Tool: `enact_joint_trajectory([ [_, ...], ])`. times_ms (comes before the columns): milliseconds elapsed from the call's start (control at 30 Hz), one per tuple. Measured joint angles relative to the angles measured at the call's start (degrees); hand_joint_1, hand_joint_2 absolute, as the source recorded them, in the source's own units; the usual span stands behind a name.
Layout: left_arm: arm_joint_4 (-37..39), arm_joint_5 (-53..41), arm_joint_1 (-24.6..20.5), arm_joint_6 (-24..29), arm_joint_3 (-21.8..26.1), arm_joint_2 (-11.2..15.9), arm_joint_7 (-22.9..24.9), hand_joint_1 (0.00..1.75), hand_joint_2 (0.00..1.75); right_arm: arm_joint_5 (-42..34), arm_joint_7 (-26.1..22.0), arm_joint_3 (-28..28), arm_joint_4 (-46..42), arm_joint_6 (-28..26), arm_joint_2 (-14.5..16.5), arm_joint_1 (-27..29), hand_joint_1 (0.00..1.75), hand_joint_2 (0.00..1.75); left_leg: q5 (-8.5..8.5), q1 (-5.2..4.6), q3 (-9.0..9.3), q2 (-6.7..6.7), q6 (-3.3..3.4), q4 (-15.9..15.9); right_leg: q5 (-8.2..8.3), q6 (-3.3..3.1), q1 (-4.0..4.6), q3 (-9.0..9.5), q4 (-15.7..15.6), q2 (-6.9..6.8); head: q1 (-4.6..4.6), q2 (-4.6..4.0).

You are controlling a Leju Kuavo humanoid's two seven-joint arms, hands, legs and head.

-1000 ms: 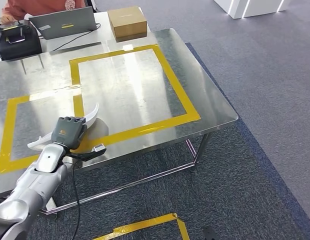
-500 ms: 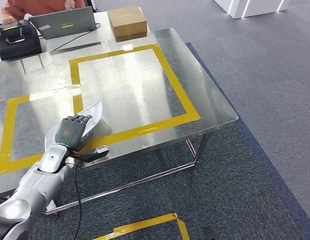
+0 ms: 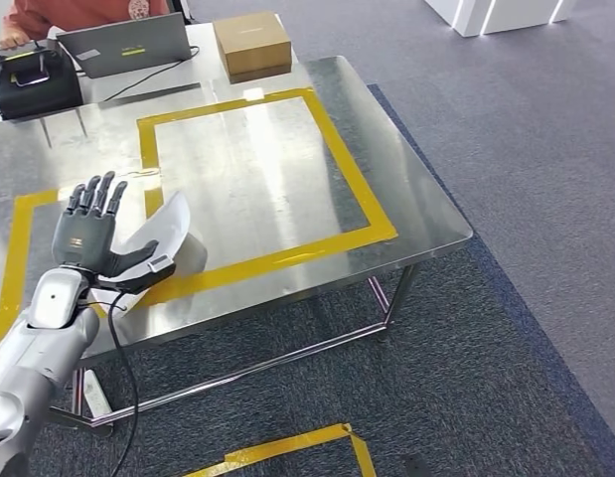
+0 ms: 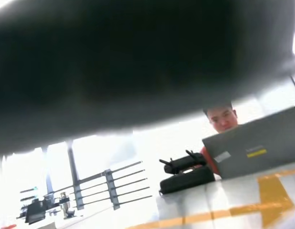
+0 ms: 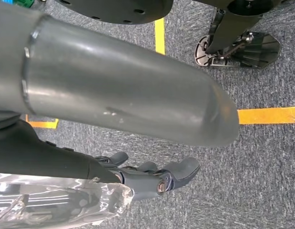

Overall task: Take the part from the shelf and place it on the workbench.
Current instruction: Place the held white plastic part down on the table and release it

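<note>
Left hand (image 3: 86,237) raised over the near left corner of the workbench (image 3: 409,189), fingers (image 3: 100,194) spread and pointing away from the robot, thumb (image 3: 135,260) stretched out sideways — nothing held. Just beside the thumb, the white curved part (image 3: 165,227) lies on the steel top, overlapping the yellow tape (image 3: 289,258) where the two taped rectangles meet; whether the thumb touches the part cannot be told. A black cable (image 3: 122,358) hangs from the wrist below the table edge. On a white table behind the workbench: a grey laptop (image 3: 124,45), a black case (image 3: 38,84) to its left and a brown cardboard box (image 3: 251,45) to its right, with a person in an orange top (image 3: 86,12) seated behind the laptop. The left wrist view looks low across the table toward the same laptop and case under a dark blurred shape. Right hand (image 5: 153,176) hangs beside the body over grey carpet (image 5: 268,181) marked with yellow tape lines — fingers loosely curled and apart, holding nothing.
</note>
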Motion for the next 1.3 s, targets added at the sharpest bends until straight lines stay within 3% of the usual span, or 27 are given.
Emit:
enact_joint_trajectory([
  [400, -13.2, 1.4, 4.3, 0.0, 8.8, 2.7, -1.5, 0.0, 0.0, -0.2, -0.1, -0.8, 0.0, 0.0, 0.0, 0.1, 0.0, 0.0, 0.0, -0.01, -0.01, 0.0, 0.0, 0.0, 0.0, 0.0, -0.01, -0.01, 0.0, 0.0, 0.0, 0.0],
  [600, -22.3, 6.0, 7.0, 0.0, 16.4, 1.9, -8.1, 0.0, 0.0, -0.1, -0.4, -1.0, 0.0, 0.0, 0.0, 0.1, 0.0, 0.0, 0.0, -0.01, -0.01, 0.01, 0.0, 0.0, 0.0, 0.0, -0.01, -0.03, 0.0, 0.02, -0.01, 0.0],
  [767, -28.0, 8.8, 9.5, 0.0, 21.4, 1.5, -10.3, 0.0, 0.0, 0.3, -0.4, -1.0, 0.0, -0.4, 0.0, 0.1, 0.0, 0.0, 0.0, -0.01, -0.01, 0.01, 0.0, 0.0, 0.0, 0.0, -0.01, -0.03, 0.0, 0.02, -0.01, 0.0],
  [1133, -33.1, 8.1, 14.4, 0.1, 25.5, 0.9, -10.9, 0.0, 0.0, 1.6, -0.6, -0.9, 0.0, -1.2, 0.0, 0.1, 0.0, 0.0, -0.12, -0.25, -0.02, 0.0, 0.19, 0.1, 0.03, 0.18, -0.27, -0.01, -0.1, 0.0, -0.01, 0.0],
  [1300, -34.5, 8.4, 16.6, 0.0, 27.0, 0.9, -11.4, 0.0, 0.0, 2.2, -0.6, -0.8, 0.0, -1.6, 0.0, 0.1, 0.0, 0.0, -0.38, -0.58, -0.09, 0.0, 0.81, 0.3, 0.0, 0.71, -0.58, 0.06, -0.1, -0.05, -0.02, 0.01],
])
